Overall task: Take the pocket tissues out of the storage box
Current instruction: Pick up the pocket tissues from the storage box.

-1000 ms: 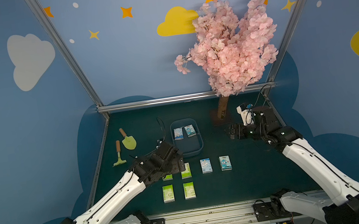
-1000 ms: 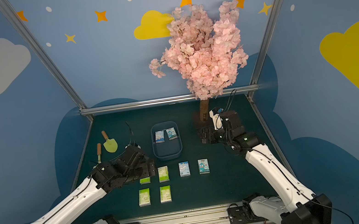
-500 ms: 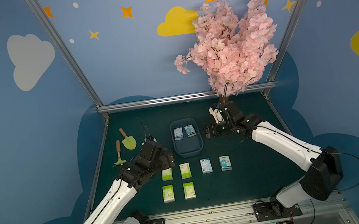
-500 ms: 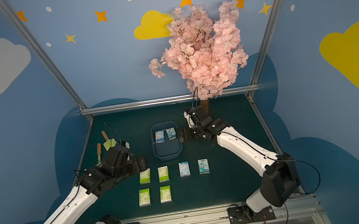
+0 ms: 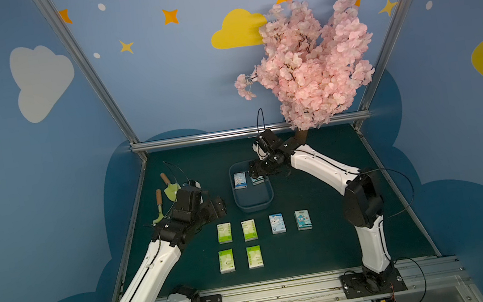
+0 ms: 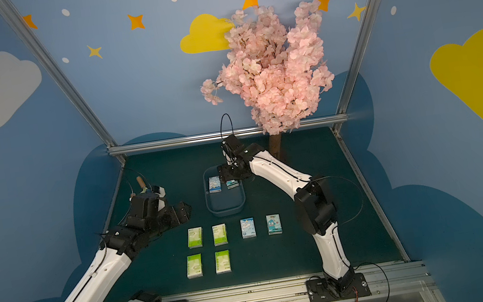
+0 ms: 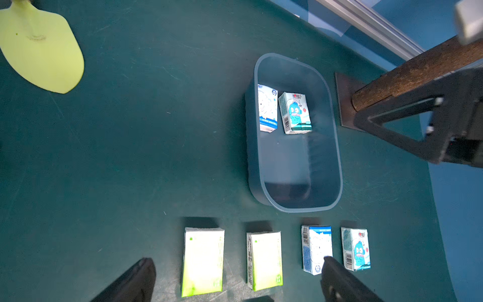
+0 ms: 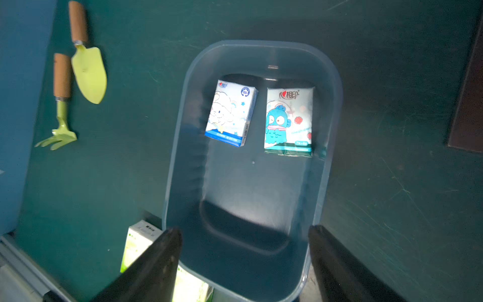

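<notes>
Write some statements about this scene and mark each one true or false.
1. Two packets lie in the box. True.
2. Four green packets lie on the table. True.
3. One packet in the box is green. False: both are blue-and-white.
4. The right pincer holds a packet. False: it is open and empty, above the box.
5. The left pincer is shut. False: it is open.
</notes>
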### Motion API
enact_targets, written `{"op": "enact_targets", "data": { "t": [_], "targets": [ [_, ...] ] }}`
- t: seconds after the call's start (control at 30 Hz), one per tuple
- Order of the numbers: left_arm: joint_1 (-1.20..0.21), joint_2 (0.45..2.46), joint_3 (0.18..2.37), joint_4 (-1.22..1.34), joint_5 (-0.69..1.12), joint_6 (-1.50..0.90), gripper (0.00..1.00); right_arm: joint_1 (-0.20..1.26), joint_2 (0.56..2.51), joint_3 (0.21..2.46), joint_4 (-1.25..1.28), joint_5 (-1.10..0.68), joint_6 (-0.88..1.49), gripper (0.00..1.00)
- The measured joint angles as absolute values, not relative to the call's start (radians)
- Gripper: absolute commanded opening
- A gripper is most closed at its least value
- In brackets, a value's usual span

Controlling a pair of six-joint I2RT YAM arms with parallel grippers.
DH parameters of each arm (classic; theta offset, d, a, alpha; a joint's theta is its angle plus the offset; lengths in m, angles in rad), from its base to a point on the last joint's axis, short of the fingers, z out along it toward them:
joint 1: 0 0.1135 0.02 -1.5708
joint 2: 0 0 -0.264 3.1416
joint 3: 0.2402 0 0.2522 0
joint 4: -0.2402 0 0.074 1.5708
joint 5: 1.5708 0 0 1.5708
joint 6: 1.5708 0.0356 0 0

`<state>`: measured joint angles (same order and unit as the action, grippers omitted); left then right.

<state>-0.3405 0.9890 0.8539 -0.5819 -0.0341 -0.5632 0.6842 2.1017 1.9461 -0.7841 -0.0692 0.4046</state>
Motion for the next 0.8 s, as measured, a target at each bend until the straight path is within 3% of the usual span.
{"op": "enact_targets", "data": {
  "t": [0.37,0.67,0.8],
  "targets": [
    [-0.314,0.985,0.795,-0.558,0.005,-0.549,1.00,0.688,2.325,2.169,-0.883,0.001,0.358,0.61],
    [-0.303,0.980,0.791,-0.558,0.005,-0.546,1.00,0.696,2.440,2.291,-0.897,0.105,0.279,0.62],
    [-0.301,0.987,0.791,-0.558,0.008,-0.546,1.00,0.696,2.471,2.322,-0.900,0.136,0.258,0.67]
  ]
}}
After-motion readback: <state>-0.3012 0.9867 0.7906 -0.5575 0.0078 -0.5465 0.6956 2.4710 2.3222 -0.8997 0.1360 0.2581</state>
